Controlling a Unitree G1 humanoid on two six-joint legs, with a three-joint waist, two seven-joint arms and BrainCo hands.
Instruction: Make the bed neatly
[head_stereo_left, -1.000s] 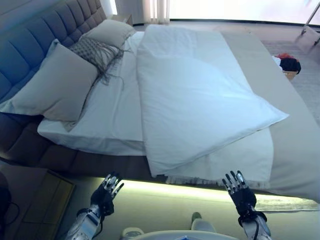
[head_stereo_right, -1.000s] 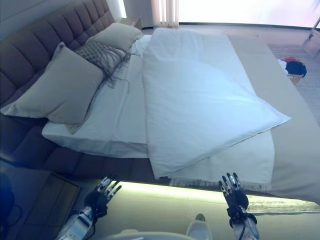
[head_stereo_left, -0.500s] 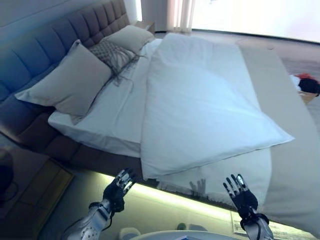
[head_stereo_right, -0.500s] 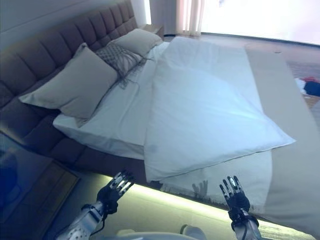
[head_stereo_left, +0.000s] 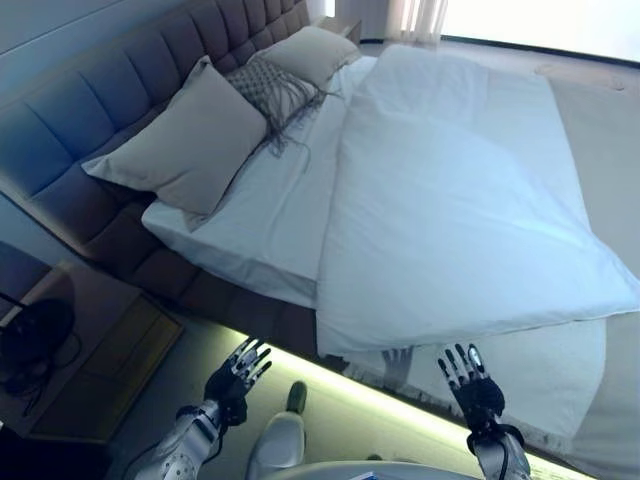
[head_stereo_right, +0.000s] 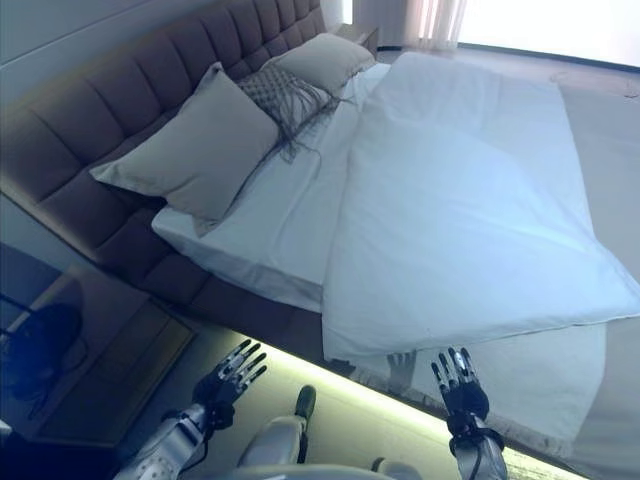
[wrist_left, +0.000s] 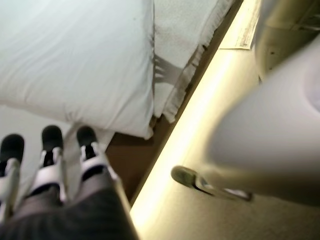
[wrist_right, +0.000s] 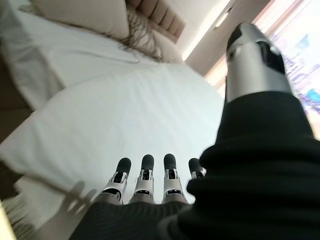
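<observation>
Since a second ago the head camera has swung left, and both hands have edged nearer the bed; left hand (head_stereo_left: 236, 372) and right hand (head_stereo_left: 466, 378) hover spread and empty below the crooked white duvet (head_stereo_left: 460, 210); probably best to pinch its near edge (wrist_left: 145, 131) and pull evenly toward the pillows (head_stereo_left: 185, 140).

2 silver-grey arms, left hand (head_stereo_left: 233, 374) and right hand (head_stereo_left: 468, 381) – silver fingers, dark tips, dark ribbed wrist covers

duvet (head_stereo_left: 470, 210) smooth white cloth; headboard (head_stereo_left: 120, 90) tufted matt upholstery; throw (head_stereo_left: 275, 90) loosely knitted
</observation>
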